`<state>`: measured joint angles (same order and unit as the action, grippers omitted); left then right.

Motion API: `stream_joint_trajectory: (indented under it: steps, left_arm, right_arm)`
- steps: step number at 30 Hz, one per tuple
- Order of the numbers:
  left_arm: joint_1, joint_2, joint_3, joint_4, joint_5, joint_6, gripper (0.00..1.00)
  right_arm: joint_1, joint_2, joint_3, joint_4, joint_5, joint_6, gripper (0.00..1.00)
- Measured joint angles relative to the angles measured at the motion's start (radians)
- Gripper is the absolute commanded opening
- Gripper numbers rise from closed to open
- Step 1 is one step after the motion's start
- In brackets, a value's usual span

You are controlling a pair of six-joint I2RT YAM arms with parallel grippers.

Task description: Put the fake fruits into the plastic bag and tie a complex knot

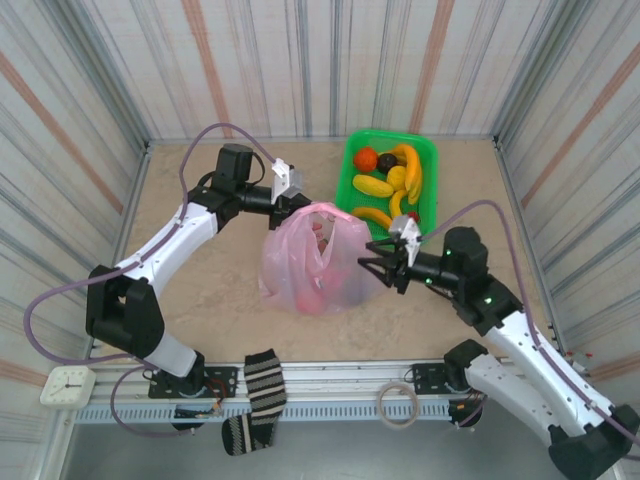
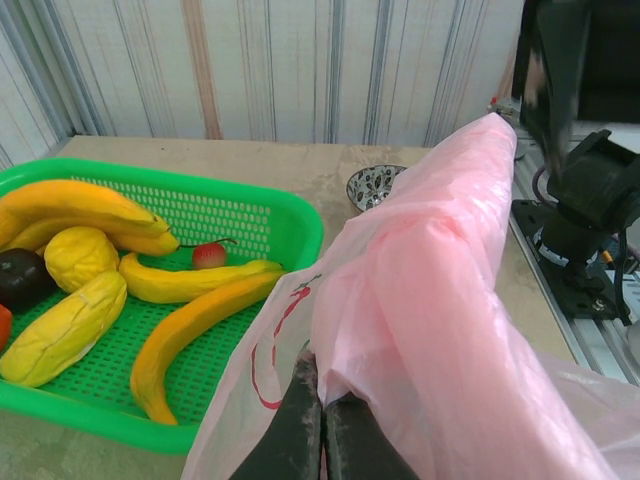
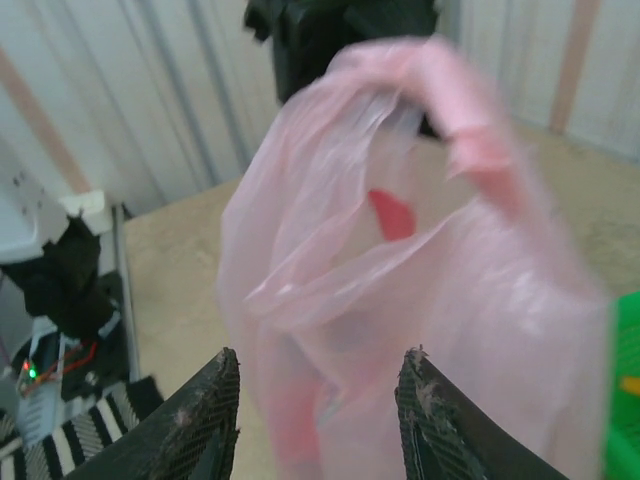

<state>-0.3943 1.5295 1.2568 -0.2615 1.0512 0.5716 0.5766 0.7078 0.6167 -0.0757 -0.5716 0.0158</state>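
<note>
While the plastic bag [image 1: 315, 265] stands mid-table, you've got fake fruits [image 1: 385, 185] lying in the green basket [image 2: 90, 415] behind it.
Bag: reddish shapes show through the film, can't tell what. Basket: bananas, yellow lumps, dark and red round ones. Your right gripper [image 3: 320, 355]: jaws apart at the bag's right side, contact unclear. Left gripper [image 2: 322, 385]: clamped on the bag's far rim.

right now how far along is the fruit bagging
Done: the plastic bag stands held up by the shut left claw, with something reddish showing through it. In hand: the right claw, open, faces the bag's side. Left: many fake fruits lie in the green basket, and nothing is knotted yet.
</note>
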Motion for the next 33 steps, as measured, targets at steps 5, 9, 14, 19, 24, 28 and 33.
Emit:
stream_joint_trajectory:
  steps: [5,9,14,19,24,28,33]
  left_arm:
    - [0.0,0.0,0.0,-0.003,0.001,0.0,0.0]
    - [0.0,0.0,0.0,-0.003,0.003,0.0,0.0]
    - [0.0,0.0,0.0,-0.004,0.004,0.0,0.0]
    - [0.0,0.0,0.0,-0.005,0.004,0.0,0.0]
    - [0.0,0.0,0.0,-0.008,0.004,0.001,0.0]
    - [0.0,0.0,0.0,-0.016,0.006,0.001,0.0]
    - [0.0,0.0,0.0,-0.026,0.007,0.001,0.0]
  right_arm:
    - [0.051,0.108,-0.054,0.151,0.06,-0.032,0.38]
    - [0.051,0.174,-0.054,0.241,0.125,-0.06,0.35]
    - [0.045,0.209,-0.054,0.34,0.188,-0.08,0.28]
    - [0.039,0.242,-0.054,0.397,0.242,-0.09,0.27]
    - [0.029,0.242,-0.054,0.433,0.267,-0.104,0.27]
    - [0.025,0.255,-0.054,0.459,0.269,-0.107,0.27]
    - [0.024,0.275,-0.048,0.468,0.265,-0.113,0.28]
